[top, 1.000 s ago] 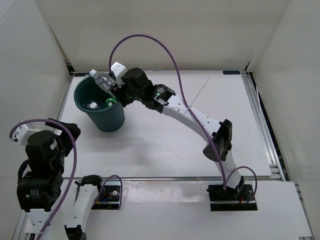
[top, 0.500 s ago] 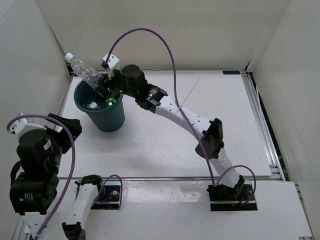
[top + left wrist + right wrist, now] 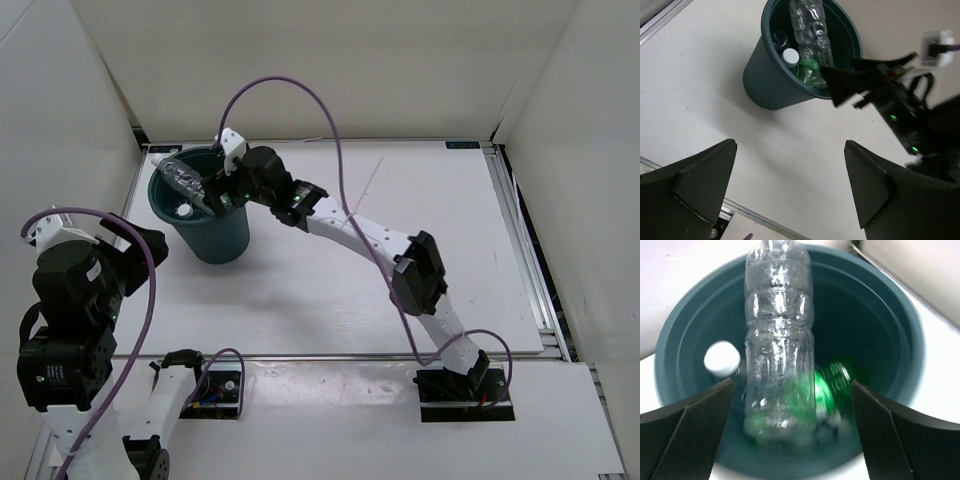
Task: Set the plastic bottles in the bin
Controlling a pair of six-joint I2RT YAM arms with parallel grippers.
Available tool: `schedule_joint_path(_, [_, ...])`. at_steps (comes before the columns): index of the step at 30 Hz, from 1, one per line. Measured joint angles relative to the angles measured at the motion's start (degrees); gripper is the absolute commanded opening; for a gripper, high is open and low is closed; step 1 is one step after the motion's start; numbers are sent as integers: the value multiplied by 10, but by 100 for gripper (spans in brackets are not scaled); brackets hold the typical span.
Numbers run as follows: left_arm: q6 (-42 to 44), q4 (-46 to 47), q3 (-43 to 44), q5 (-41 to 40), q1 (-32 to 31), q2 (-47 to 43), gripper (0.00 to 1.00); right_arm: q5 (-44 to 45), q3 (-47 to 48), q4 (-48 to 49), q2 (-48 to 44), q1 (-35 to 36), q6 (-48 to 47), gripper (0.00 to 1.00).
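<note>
Top view: we see right fingers spread at mouth of bin, far left of bench. Clear bottle slants across mouth, just ahead of them, long axis running left. Right arm nearer by far.

Left wrist: left fingers spread, holding nothing, well apart from bin. White cap and green bottle lie inside.

Right wrist: clear bottle crinkled, ribbed, lower end blurred, touching neither finger. We judge retreat comes next.

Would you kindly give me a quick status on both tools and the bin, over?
Left tool open, empty. Right tool open over bin; clear bottle ungripped, inside rim. Nothing blocking.
</note>
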Motion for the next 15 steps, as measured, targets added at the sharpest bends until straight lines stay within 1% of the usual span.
schedule_joint_path(3, [-9, 9, -22, -16, 0, -12, 100, 53, -55, -48, -77, 1, 30, 100])
schedule_joint_path(6, [-37, 12, -87, -28, 0, -42, 100, 94, -136, -104, -206, 0, 93, 100])
schedule_joint_path(9, [-70, 6, -168, -33, 0, -65, 100, 113, -143, -177, -301, -9, 150, 100])
schedule_joint_path(12, [-96, 8, -227, -42, 0, -76, 100, 95, -122, -259, -362, -37, 180, 100])
schedule_joint_path(15, [-103, 31, -264, -57, 0, -91, 100, 38, -110, -341, -387, -88, 189, 100])
